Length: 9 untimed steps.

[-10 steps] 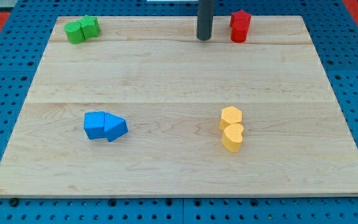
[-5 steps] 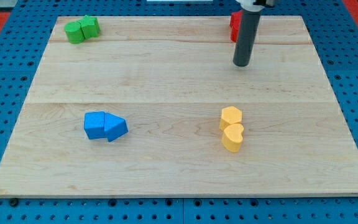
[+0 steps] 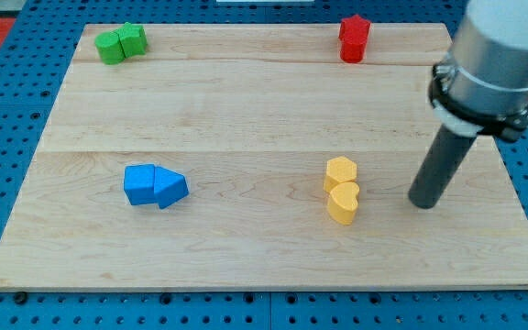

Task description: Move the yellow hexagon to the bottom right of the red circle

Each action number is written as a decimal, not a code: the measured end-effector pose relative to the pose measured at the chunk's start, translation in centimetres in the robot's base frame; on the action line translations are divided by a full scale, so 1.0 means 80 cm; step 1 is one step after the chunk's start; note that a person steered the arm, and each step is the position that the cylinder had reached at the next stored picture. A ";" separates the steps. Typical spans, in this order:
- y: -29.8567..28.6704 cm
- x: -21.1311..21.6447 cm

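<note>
Where wood grain runs, my tip [image 3: 423,203] sits right of yellow hexagon [image 3: 341,171].

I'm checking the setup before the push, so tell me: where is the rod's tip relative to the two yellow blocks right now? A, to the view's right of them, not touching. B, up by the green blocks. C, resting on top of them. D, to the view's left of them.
A: my tip stands on the board to the view's right of the yellow hexagon and the other yellow block, with bare wood between.
</note>
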<state>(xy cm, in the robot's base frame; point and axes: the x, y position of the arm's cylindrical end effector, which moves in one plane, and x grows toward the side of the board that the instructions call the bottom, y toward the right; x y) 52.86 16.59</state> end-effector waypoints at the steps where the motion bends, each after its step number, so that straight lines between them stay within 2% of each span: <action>1: -0.032 0.020; 2: -0.056 0.041; 3: -0.081 0.019; 6: -0.152 -0.083; 8: -0.117 -0.204; 9: -0.104 -0.246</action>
<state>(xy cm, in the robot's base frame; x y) 33.21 8.26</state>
